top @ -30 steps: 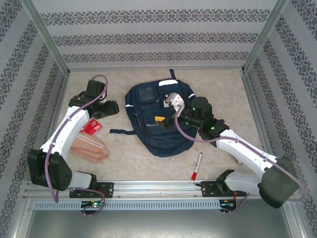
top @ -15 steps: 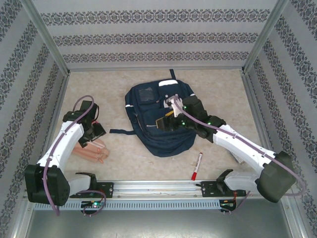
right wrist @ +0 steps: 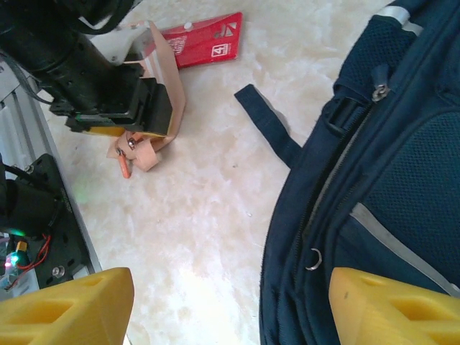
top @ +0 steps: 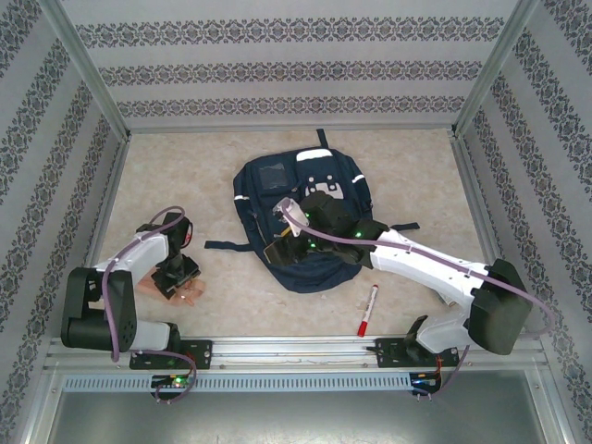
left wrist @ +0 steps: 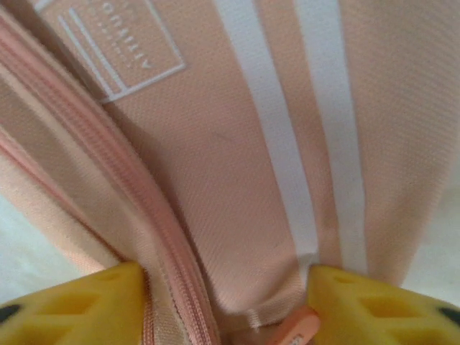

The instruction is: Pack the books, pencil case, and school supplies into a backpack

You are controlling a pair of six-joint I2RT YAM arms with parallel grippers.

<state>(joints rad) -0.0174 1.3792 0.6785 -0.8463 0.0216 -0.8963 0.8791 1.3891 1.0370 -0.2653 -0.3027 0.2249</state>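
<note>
Left of the backpack [top: 264, 190], left claw [left wrist: 226, 305] straddles the pencil case [left wrist: 237, 180], grip unclear; right claw [right wrist: 230, 309] gapes empty.

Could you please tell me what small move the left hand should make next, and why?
Probably close the left hand firmly on the soft peach-pink fabric pencil case before lifting: its yellow fingers straddle the pouch's zipped fabric, but a firm pinch isn't evident, and the case lies outside the navy-blue fabric backpack.
</note>
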